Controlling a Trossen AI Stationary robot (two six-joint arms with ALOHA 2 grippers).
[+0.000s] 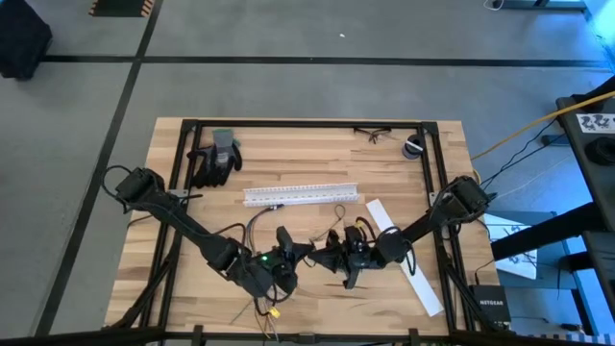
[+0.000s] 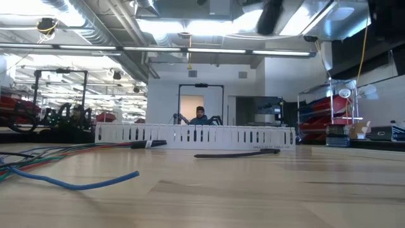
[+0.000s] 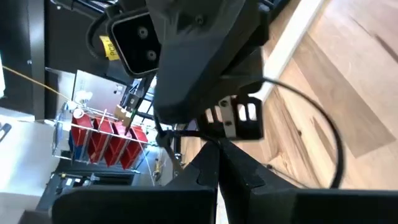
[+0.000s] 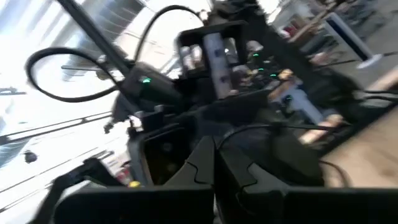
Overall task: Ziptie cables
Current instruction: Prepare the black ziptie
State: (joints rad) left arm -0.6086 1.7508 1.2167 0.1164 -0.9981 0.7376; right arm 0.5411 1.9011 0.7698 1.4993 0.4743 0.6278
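My two grippers meet tip to tip above the near middle of the table. The left gripper (image 1: 304, 250) (image 3: 219, 154) and the right gripper (image 1: 327, 253) (image 4: 214, 148) are both shut. The cables (image 1: 253, 227) lie loose beside the left arm, and one loop (image 1: 338, 210) lies by the right gripper. Their thin ends (image 1: 272, 309) reach toward the near edge. In the low view the cables (image 2: 60, 154) rest on the wood at the left. A black ziptie (image 2: 235, 153) lies flat in front of the white channel (image 2: 190, 135). Neither gripper shows in the low view. My left gripper is shut, and I cannot tell whether anything thin sits between its fingers (image 3: 205, 177). My right gripper is shut too; its wrist view is blurred, and I cannot tell whether its fingers (image 4: 199, 165) touch a cable or a ziptie.
The white slotted channel (image 1: 303, 194) lies across the table's middle. Black gloves (image 1: 216, 159) sit at the far left, with safety glasses (image 1: 373, 135) and a small roll (image 1: 413, 146) at the far right. A white strip (image 1: 408, 259) lies under the right arm. A person sits in the room beyond the table.
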